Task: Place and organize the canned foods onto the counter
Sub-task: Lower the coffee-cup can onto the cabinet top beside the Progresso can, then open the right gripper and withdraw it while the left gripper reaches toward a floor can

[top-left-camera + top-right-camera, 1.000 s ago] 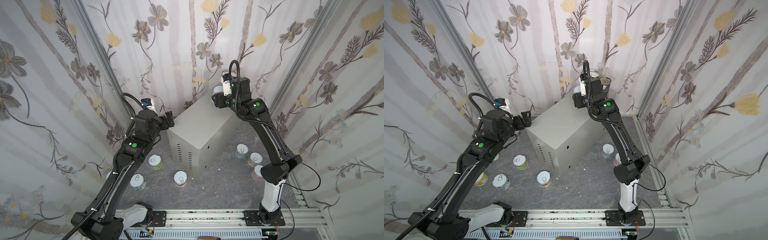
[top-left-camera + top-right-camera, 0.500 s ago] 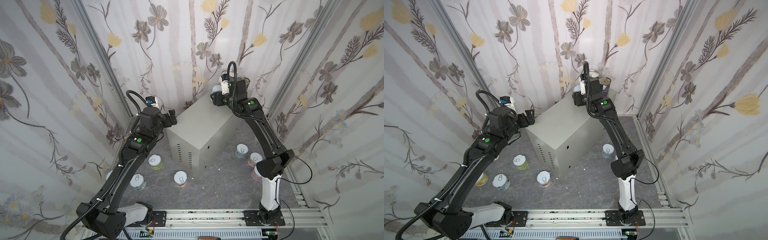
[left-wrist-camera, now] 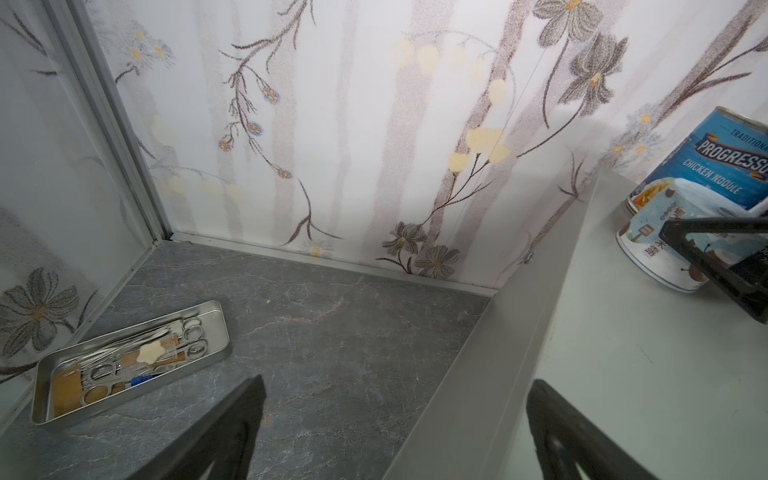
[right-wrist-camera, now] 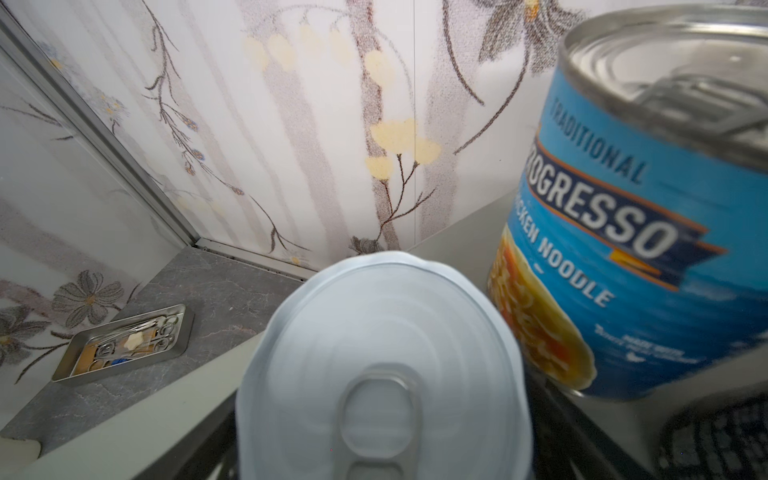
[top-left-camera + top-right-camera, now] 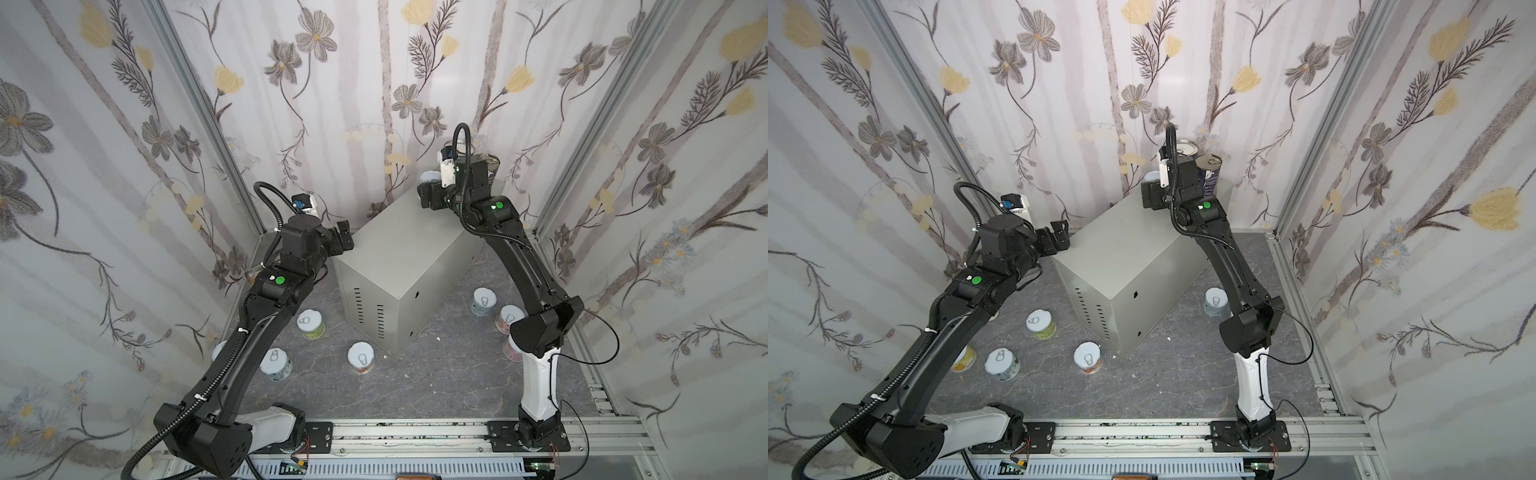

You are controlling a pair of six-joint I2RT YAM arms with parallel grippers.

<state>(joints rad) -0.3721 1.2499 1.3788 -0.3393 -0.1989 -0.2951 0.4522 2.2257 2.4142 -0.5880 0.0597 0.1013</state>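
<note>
Shallow metal tray (image 3: 137,392) holding scissors (image 3: 187,345) and steel instruments, on dark marbled floor (image 3: 332,332), below and ahead of the left gripper (image 3: 399,436), well apart from it, aluminium corner post (image 3: 108,124) near the tray, flowered wallpaper (image 3: 332,124) beyond.

- Both top views are bright and evenly lit by soft, diffuse light; the white floral walls (image 5: 374,62) look almost washed out toward 12 o'clock.
- Shadows are faint. The counter (image 5: 399,249) has a pale top and darker side faces.
- Wide-angle distortion bows the frame posts (image 5: 208,120) near 9 and 3 o'clock.
- Left wrist view: crisp, with small glints on the tray (image 3: 124,357) at 8 o'clock.
- Right wrist view: the short can (image 4: 382,365) at 6 o'clock is out of focus; the Progresso tin (image 4: 623,249) at 3 o'clock is blurred, with glare on its lid.
</note>
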